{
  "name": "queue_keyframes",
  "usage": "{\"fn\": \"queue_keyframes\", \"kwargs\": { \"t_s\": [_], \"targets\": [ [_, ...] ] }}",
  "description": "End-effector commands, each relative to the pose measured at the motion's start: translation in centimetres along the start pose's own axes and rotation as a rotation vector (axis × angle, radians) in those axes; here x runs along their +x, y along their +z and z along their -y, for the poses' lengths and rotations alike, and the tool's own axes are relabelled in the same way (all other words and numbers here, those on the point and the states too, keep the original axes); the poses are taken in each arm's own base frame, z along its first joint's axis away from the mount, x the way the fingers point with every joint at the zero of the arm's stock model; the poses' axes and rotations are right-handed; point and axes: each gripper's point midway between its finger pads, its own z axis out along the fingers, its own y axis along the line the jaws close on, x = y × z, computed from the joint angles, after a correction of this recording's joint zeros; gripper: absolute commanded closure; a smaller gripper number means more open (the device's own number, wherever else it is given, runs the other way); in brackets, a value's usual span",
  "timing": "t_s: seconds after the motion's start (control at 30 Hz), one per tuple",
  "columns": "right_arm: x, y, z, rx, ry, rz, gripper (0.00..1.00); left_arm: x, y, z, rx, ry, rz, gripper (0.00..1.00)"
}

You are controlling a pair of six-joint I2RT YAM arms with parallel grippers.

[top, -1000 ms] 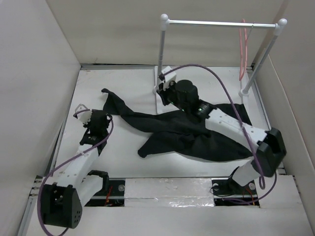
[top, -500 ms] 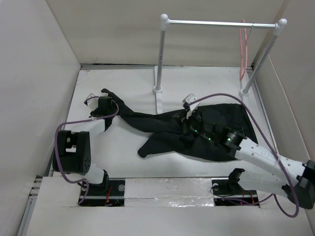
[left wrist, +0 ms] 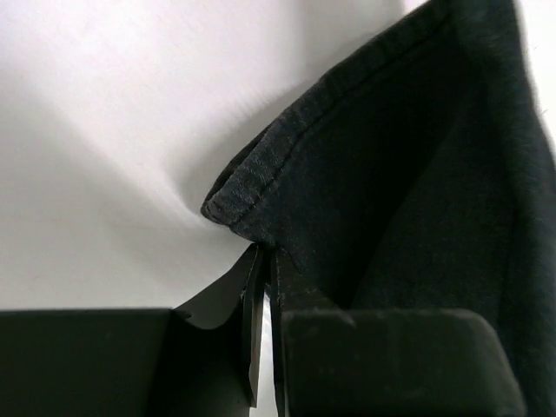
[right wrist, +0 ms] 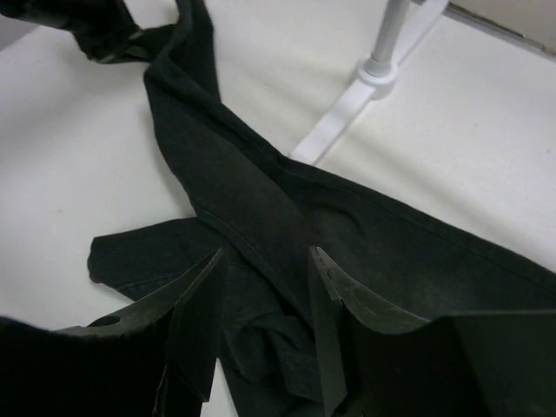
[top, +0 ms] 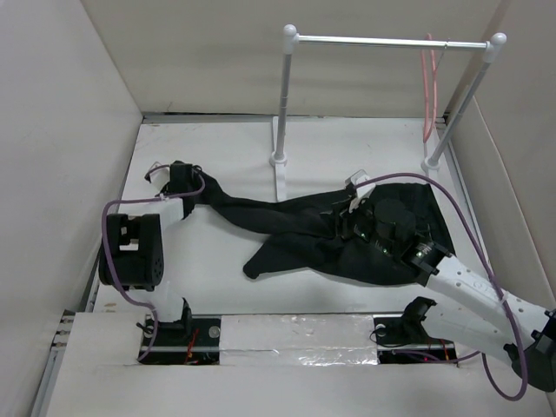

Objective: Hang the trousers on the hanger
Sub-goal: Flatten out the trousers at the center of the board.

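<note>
Table [top: 208, 269]: bare white surface, arms reaching over it from the near edge.

Rail [top: 382, 40]: stands beyond both grippers, unmoved over the last second.

Trousers [top: 304, 230]: lie flat and crumpled on the table. Their shape is about the same as a second ago, so nothing has been lifted yet.

Right gripper [top: 352, 193]: a second ago it reached out to the foot of the rail's left post. It has since pulled back and now hangs over the middle of the cloth. Its wrist view shows the jaws spread wide with nothing between them. The dark fabric lies directly below and ahead of the right gripper [right wrist: 265, 256], and one leg runs away from it toward the far left.

Left gripper [top: 178, 174]: has swung forward onto the far leg end. Its wrist view shows the jaws closed to a thin slit. The stitched hem corner [left wrist: 234, 195] sits right at the tips, apparently nipped, with the rest of the leg off to the gripper's right.

Hanger [top: 428, 87]: hooked on the rail, beyond and to the right of the right gripper, well apart from it and untouched.

Reading: the grasping stage has only just begun, and the right side has no hold yet.
</note>
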Motion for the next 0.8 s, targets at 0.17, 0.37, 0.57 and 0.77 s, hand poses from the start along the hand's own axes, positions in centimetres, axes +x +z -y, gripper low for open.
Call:
{"fn": "queue_keyframes", "kwargs": {
  "t_s": [0.17, 0.37, 0.57, 0.77],
  "targets": [
    [1.1, 0.7, 3.9, 0.110, 0.116, 0.014, 0.52, -13.5, -10.7, 4.1, 0.115, 0.003, 0.278, 1.00],
    [-0.1, 1.1, 4.6, 0.111, 0.138, 0.037, 0.51, -20.2, -16.8, 1.7, 0.095, 0.071, 0.396, 1.00],
    [0.3, 1.1, 4.7, 0.108, 0.143, 0.037, 0.51, -20.9, -19.3, -1.1, 0.041, 0.091, 0.463, 1.00],
    [2.0, 1.2, 3.6, 0.057, 0.133, -0.008, 0.53, -16.7, -15.5, -4.0, -0.040, 0.084, 0.383, 0.44]
  ]
}}
